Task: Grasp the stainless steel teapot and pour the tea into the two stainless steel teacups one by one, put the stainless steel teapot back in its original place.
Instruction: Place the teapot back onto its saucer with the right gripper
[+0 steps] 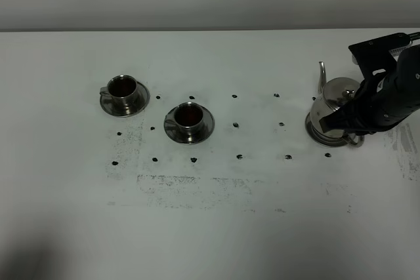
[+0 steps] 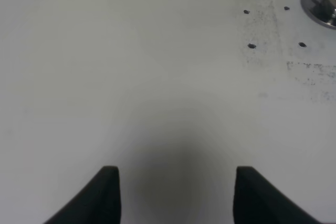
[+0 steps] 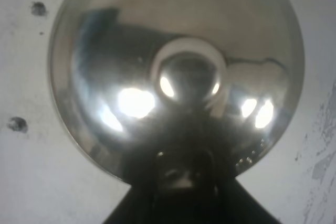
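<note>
Both teacups look filled: far-left teacup (image 1: 123, 90) and the nearer-centre teacup (image 1: 189, 118) each show dark reddish tea (image 1: 189, 116) inside, each on its own saucer. So pouring reads as done; we're on the put-back step.

Stainless steel teapot (image 1: 333, 113) is upright at the right of the tabletop (image 1: 216, 221), sitting on or just over its round steel plate (image 1: 314, 134); can't tell if the base is fully seated. Right gripper (image 1: 348, 117) is at the handle side, pressed nearly together and pinching the teapot's handle (image 3: 181, 174), judging by the right wrist view looking straight down on the lid knob (image 3: 185, 74).

Left gripper (image 2: 176, 192) is spread, holding nothing, parked over bare tabletop.

Next: confirm the pot rests flat and centred on the plate, then release and back the right arm away without nudging the handle or spout (image 1: 323, 77).
</note>
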